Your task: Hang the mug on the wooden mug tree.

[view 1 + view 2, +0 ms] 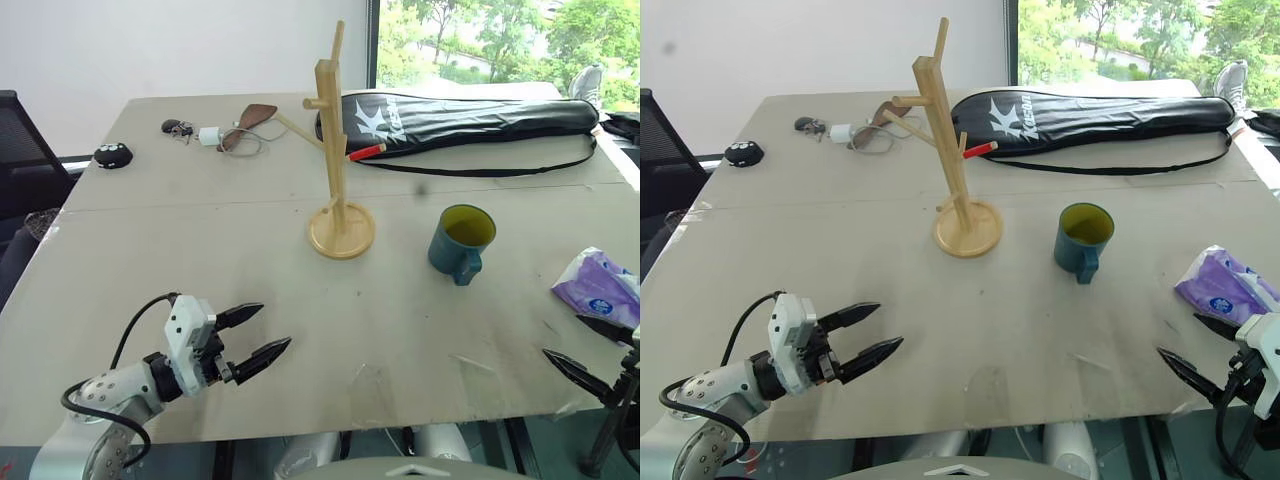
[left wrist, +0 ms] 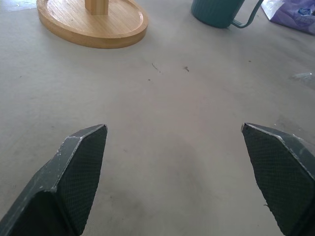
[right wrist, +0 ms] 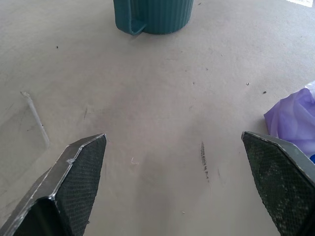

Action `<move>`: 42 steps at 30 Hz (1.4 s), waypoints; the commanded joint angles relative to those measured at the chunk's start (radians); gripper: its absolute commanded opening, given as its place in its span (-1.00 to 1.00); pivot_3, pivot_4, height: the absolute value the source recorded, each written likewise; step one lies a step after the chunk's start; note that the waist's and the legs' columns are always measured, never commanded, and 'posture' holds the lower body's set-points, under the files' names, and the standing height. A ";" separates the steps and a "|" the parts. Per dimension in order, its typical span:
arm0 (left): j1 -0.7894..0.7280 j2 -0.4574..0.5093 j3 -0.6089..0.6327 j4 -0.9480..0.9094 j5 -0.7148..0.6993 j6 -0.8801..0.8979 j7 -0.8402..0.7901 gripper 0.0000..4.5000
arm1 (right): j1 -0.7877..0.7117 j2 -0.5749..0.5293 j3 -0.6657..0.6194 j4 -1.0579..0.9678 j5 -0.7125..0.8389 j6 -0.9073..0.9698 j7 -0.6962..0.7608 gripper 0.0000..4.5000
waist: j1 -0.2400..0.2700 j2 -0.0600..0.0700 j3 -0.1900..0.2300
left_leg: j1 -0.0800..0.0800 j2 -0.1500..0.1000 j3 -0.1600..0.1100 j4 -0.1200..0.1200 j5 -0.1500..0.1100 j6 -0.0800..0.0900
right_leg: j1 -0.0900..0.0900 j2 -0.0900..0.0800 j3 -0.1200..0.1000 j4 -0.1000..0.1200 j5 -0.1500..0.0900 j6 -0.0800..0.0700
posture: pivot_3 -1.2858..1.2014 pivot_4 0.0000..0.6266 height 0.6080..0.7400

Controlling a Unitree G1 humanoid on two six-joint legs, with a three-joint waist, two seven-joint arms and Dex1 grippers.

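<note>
A dark teal mug (image 1: 462,243) stands upright on the desk (image 1: 200,250), untouched, its loop handle turned toward the near edge, with the wooden mug tree (image 1: 338,160) just beside it. Both of the robot's arms are moving low at the near edge. The left gripper (image 1: 258,338) has its jaws spread wide and empty, the tree's round base ahead of them and off to one side, the mug farther beyond. The right gripper (image 1: 1200,350) likewise shows released jaws holding nothing, with the mug straight ahead and well apart from the tips, and a purple plastic packet (image 1: 1225,285) close by one jaw.

The risks from here look plain. A reach by the right jaws could brush the packet and drag it along, or meet the mug's ribbed wall off-centre and tip or spin it. A grip that covers the handle would leave no free loop to slide over a peg. The tree's pegs are thin and angled, and its post tall on a small base, so a sideways push during hanging could topple it.
</note>
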 commanded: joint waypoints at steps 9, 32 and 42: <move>-0.109 0.055 -0.033 -0.120 -0.176 -0.002 -0.227 1.00 | -0.363 -0.010 0.220 -0.044 0.082 0.203 -0.095 0.98 | -0.013 0.000 0.001 | 0.000 0.000 0.000 0.001 0.000 0.000 | 0.000 0.000 -0.001 0.000 0.001 -0.002 | 0.03 -0.52 1.00; -0.119 0.134 -0.029 -0.213 -0.262 0.069 -0.272 1.00 | -0.608 0.042 0.476 0.116 0.023 0.185 0.018 0.98 | -0.013 0.001 0.001 | -0.003 0.000 -0.003 0.000 0.000 0.000 | -0.001 0.000 -0.004 -0.003 0.001 -0.002 | 0.03 -0.52 1.00; -0.162 0.153 -0.035 -0.265 -0.309 0.131 -0.184 1.00 | -0.650 0.074 0.502 0.113 0.016 0.202 -0.011 0.76 | -0.015 0.001 0.001 | -0.003 0.000 -0.003 0.000 0.000 0.000 | -0.001 0.000 -0.004 -0.003 0.001 -0.002 | 0.03 -0.52 1.00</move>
